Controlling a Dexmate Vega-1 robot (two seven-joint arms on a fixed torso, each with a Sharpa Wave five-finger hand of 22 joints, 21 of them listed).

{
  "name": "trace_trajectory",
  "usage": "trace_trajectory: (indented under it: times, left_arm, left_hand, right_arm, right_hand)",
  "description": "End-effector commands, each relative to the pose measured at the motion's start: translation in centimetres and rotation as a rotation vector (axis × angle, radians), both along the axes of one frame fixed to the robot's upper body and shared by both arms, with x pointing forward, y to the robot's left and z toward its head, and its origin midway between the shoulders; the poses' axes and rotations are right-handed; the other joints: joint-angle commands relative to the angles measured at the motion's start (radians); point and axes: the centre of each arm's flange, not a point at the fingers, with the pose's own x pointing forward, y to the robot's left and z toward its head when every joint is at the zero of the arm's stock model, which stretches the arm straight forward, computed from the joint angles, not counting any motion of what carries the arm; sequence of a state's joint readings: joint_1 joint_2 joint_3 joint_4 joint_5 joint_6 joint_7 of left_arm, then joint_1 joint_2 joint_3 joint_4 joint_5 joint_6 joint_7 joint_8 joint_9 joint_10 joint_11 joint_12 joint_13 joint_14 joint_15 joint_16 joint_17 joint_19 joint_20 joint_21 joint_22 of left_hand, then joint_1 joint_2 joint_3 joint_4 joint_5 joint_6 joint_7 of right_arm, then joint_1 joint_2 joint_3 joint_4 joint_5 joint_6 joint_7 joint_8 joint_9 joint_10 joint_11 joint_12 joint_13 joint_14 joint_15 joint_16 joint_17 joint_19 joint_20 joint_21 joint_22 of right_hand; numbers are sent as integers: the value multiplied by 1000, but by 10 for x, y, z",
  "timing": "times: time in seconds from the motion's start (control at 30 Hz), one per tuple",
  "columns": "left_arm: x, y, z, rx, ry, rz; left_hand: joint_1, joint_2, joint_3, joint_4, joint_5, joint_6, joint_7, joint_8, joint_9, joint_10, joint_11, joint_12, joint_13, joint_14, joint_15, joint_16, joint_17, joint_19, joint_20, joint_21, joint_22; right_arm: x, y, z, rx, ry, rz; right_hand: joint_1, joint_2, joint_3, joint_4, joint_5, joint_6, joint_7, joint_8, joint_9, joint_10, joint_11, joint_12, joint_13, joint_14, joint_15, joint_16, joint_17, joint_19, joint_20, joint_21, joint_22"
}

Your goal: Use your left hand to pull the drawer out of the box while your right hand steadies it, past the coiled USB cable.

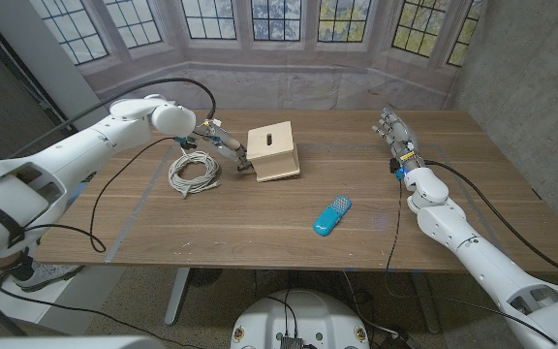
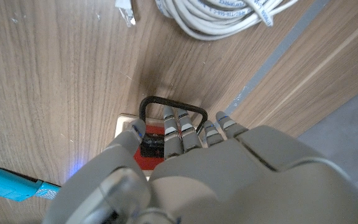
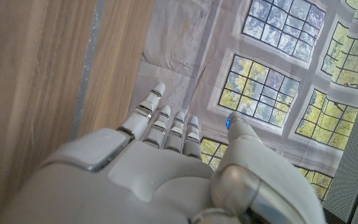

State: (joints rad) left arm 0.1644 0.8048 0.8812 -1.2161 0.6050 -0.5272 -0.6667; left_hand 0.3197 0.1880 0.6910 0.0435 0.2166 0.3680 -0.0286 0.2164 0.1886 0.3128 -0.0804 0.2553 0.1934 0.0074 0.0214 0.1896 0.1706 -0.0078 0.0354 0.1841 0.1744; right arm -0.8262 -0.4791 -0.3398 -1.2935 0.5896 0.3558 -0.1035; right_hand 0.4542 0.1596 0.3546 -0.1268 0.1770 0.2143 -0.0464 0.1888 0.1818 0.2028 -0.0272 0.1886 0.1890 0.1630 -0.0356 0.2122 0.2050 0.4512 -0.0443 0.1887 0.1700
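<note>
L hand fingers hook the black drawer handle at the wooden box, mid-bench. Coiled network cable just beside. R hand apart, fingers straight, holding nothing. Blue remote nearer front. No readable writing.

The head view looks down from above over the whole wooden table, facing the window backdrop. The left wrist view sits close over the same table, sharing the coiled white network cable. The right wrist view skims the table's far edge toward the backdrop.
</note>
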Motion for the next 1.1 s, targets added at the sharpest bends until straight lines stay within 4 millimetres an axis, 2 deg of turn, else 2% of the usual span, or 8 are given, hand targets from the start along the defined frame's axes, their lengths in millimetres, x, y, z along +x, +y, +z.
trace_trajectory:
  times: [0.03, 0.2, 0.6, 1.1]
  left_arm:
    - [-2, -1, 0, 12, -5, -5]
    - [-3, -2, 1, 11, -9, -11]
    - [-7, -4, 7, 18, -16, -20]
    - [-14, -5, 9, 50, -22, -9]
  left_hand:
    - [-11, -3, 1, 7, -2, 4, -2, -6, 3, 11, -1, -1, 1, 5, 4, 4, 0, -8, 0, 6, 2]
    - [-13, -4, 2, 8, -2, 5, -1, -7, 3, 13, -1, -2, 1, 9, 2, 4, 0, -8, 0, 7, 2]
    - [-17, -5, 7, 11, -3, 10, -2, -8, 4, 24, -1, -2, 2, 17, 0, 3, -2, -7, -1, 9, 2]
    - [-26, -8, 13, 19, -5, 29, -2, -6, 4, 58, -9, 2, 4, 43, -3, 6, -3, -5, -4, 11, 1]
  right_arm:
    - [-2, -1, 1, -5, -6, 0]
    - [-6, 2, 5, -29, -17, 12]
    - [-30, 22, 30, -210, -64, -28]
    - [-37, 27, 30, -219, -82, -24]
  right_hand:
    - [9, 2, -1, -4, 2, 3, 7, 3, 3, 2, 7, 6, 4, -7, -24, 4, 2, -1, 0, 5, 1]
    - [9, 2, -2, -4, 2, 3, 6, 3, 3, 3, 3, 6, 4, -7, -24, 5, 2, -2, 0, 5, 1]
    - [8, 1, -4, -3, 1, 7, 7, 4, 3, 6, 0, 7, 4, -12, -27, 3, 2, -6, 2, 3, 1]
    - [9, 0, -5, -4, 1, 6, 8, 3, 3, 5, 0, 7, 4, -13, -24, 3, 2, -6, 5, 4, 1]
